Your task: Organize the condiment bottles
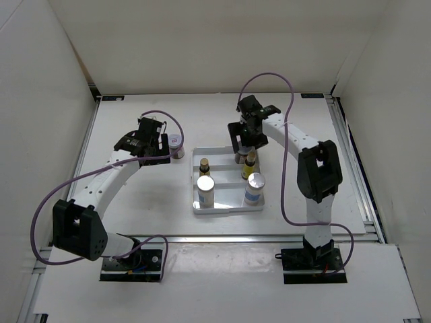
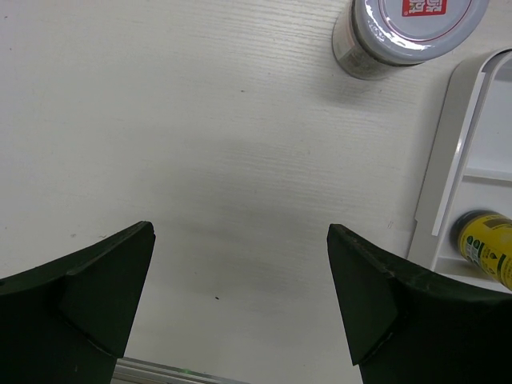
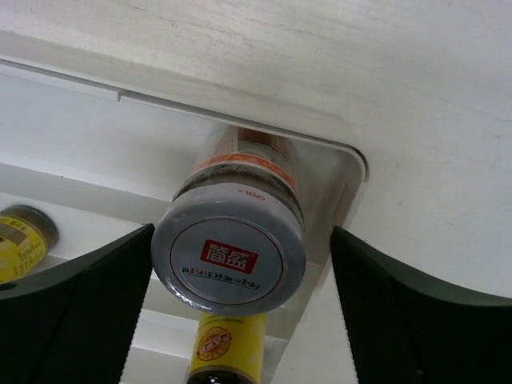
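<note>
Pale tabletop point(image 1: 161, 205), white tray point(image 3: 96, 128) — squat jar point(image 3: 228, 256) stands between right fingers point(image 3: 80, 320).

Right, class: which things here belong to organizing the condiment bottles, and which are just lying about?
Job: left jar; right jar; left yellow bottle; right yellow bottle; left shaker; right shaker; white tray.
Lying about: purple cables; table.
</note>
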Robot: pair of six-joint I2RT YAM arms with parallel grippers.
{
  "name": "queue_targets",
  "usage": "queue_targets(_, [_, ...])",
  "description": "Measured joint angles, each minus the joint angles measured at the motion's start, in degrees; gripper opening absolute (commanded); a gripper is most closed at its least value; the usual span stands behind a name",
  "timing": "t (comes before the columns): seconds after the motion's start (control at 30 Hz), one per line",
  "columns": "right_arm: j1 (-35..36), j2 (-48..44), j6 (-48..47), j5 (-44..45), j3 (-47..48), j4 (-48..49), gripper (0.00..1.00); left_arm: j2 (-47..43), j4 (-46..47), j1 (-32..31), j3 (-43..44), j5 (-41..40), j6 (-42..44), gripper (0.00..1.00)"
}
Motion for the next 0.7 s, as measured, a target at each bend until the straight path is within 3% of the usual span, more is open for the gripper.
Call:
queue_targets(0.03, [0.0, -0.2, -0.2, 0.7, 0.0, 0.2, 1.00, 0.0, 0.0, 0.0, 0.0, 0.0, 0.0, 1.00])
queue_targets(0.23, [0.0, -5.3, -0.3, 4.2, 1.7, -0.5, 1.00, -0.3, -0.2, 0.0, 0.7, 0.6, -0.5, 1.00])
queue_targets(0.37, [0.0, -12.2, -0.3, 5.1, 4.0, -0.4, 1.00, 1.3, 0.2, -0.1, 7.0, 3.5, 0.2, 1.00])
queue_targets(0.53, [0.0, -20.9, -0.3, 4.8, 3.9, 0.0, 1.00, 10.9, 3.7, -0.9, 18.7, 6.2, 1.2, 1.00])
queue_targets(0.7, [0.0, -28.5, -0.2, 3.7, -2.4, 0.3, 1.00, 21.9, 4.7, -0.3, 21.9, 9.9, 1.6, 1.00])
